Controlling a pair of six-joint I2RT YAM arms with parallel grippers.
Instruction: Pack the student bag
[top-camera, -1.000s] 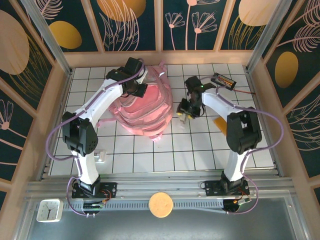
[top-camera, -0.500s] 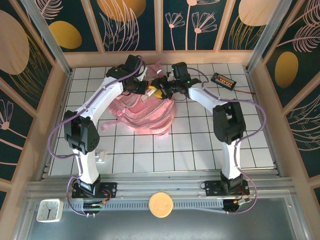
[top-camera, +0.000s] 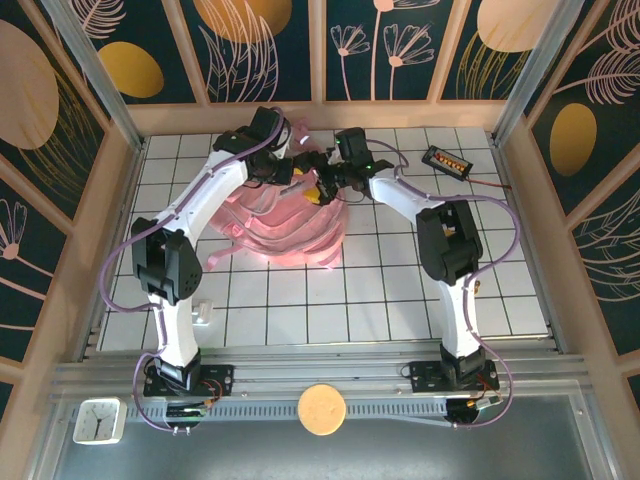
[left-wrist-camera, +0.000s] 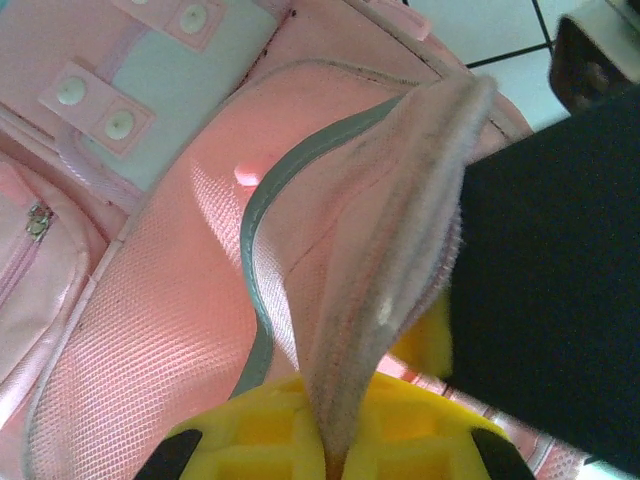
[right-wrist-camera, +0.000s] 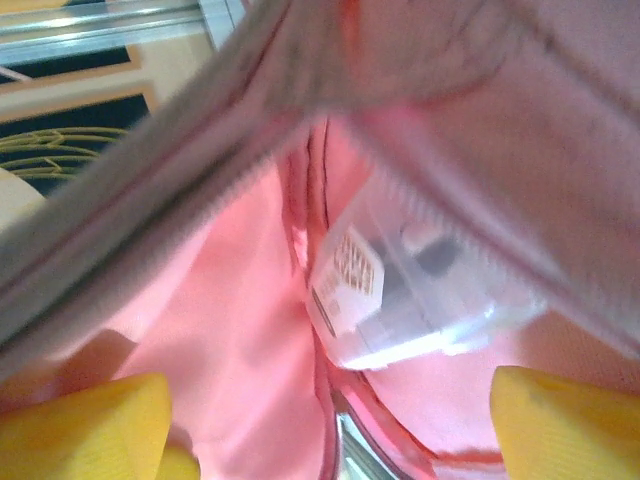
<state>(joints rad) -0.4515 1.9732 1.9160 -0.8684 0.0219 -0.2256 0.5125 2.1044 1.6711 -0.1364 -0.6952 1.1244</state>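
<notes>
The student bag (top-camera: 285, 222) lies slumped on the desk (top-camera: 400, 290), upper centre of the top view. The jaws of the left gripper (left-wrist-camera: 330, 455) are clenched on its opening rim. Those of the right gripper (right-wrist-camera: 325, 430) are spread wide inside the bag, grasping nothing.

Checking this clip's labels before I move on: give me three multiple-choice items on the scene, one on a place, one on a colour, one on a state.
1. Where is the small black rectangular device?
A. on the white tiled table, right of the large soft pink fabric backpack
B. inside the backpack
C. on the near ledge

2. What colour are the right hand's fingers?
A. black
B. yellow
C. white

3. What is the left hand doing?
A. open above the table
B. holding the device
C. shut on the backpack's fabric edge

Answers: 1 A, it lies on the tiles apart from the backpack; 2 B, both show yellow in the right wrist view; 3 C, the left wrist view shows pink fabric pinched between its fingers.
</notes>
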